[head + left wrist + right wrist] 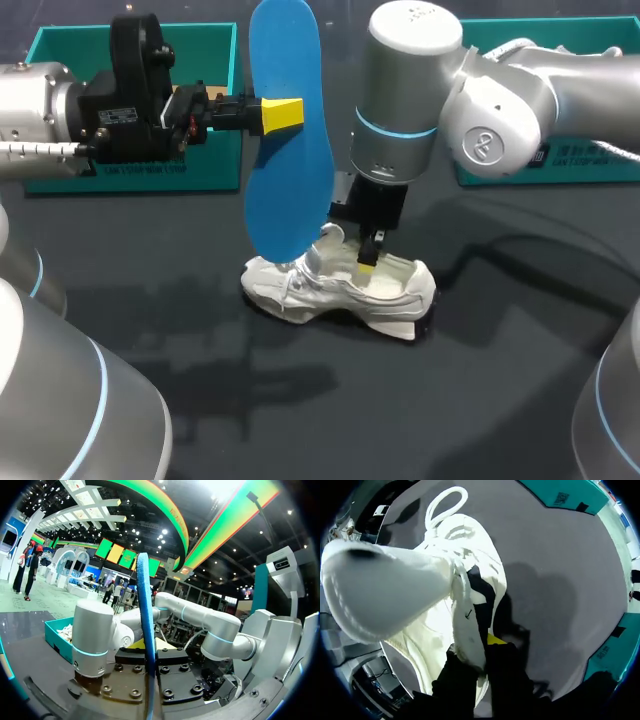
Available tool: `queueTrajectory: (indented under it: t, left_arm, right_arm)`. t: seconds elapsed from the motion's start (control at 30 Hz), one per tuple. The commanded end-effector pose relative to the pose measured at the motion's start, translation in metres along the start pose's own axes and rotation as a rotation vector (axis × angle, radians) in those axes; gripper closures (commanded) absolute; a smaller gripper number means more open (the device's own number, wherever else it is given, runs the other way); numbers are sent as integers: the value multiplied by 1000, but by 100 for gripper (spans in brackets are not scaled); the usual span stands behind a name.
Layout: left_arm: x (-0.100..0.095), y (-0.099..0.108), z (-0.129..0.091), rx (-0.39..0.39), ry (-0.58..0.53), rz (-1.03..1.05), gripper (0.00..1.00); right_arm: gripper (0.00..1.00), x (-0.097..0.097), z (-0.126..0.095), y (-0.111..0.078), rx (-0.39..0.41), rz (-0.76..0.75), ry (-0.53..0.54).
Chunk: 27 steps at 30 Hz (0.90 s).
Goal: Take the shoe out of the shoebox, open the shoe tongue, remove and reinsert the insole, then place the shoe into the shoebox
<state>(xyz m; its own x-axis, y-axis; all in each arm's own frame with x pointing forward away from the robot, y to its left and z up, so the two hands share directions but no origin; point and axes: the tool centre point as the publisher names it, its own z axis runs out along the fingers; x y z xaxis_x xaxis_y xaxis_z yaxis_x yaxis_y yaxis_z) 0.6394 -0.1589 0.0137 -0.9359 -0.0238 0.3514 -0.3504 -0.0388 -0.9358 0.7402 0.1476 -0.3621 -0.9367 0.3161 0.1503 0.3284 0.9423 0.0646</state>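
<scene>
Insole slip risk

Head view: left gripper (290, 113) clamps the insole (288, 200) upright over the shoe (330, 290). Left wrist view: thin edge grip could twist. Right wrist view: right gripper (479, 650) pinches the shoe's collar (465, 625); it might slip.

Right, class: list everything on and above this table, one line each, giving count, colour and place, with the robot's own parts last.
Insole: one, blue, held upright in the air above the shoe.
Shoes: two, white, one mid-table, one in the right box.
Boxes: two, teal, at the far edge: left box, right box.
Table: one, dark grey, under everything.
Left arm: one, silver and black, jaws shut on the insole.
Right arm: one, silver, jaws shut on the shoe's collar.
</scene>
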Motion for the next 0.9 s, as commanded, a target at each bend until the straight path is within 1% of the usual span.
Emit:
queueTrajectory:
  t: [0.03,0.13,0.17,0.2,0.23,0.27,0.73,0.77,0.8,0.87,0.9]
  left_arm:
    - [-1,1,1,2,1,0,100]
    - [-1,1,1,2,1,0,100]
    - [-1,1,1,2,1,0,100]
    - [-1,1,1,2,1,0,100]
    - [-1,1,1,2,1,0,100]
    - [-1,1,1,2,1,0,100]
    - [-1,1,1,2,1,0,100]
    - [-1,1,1,2,1,0,100]
    - [-1,1,1,2,1,0,100]
    - [-1,1,1,2,1,0,100]
    - [-1,1,1,2,1,0,100]
  right_arm:
    - [100,7,-18,-17,-44,63,-20]
    - [100,12,-24,-21,-80,149,-25]
    - [100,15,-27,-22,-66,225,-26]
    - [100,18,-30,-22,-31,320,-38]
    - [100,25,-36,-23,-11,392,-67]
    - [100,34,-42,-22,-28,427,-90]
    - [100,34,-42,-22,-28,427,-90]
    - [100,33,-41,-20,-26,480,-84]
    - [100,34,-39,-16,-5,536,-102]
    - [100,37,-37,-9,-18,611,-104]
    - [100,39,-36,-5,8,662,-116]
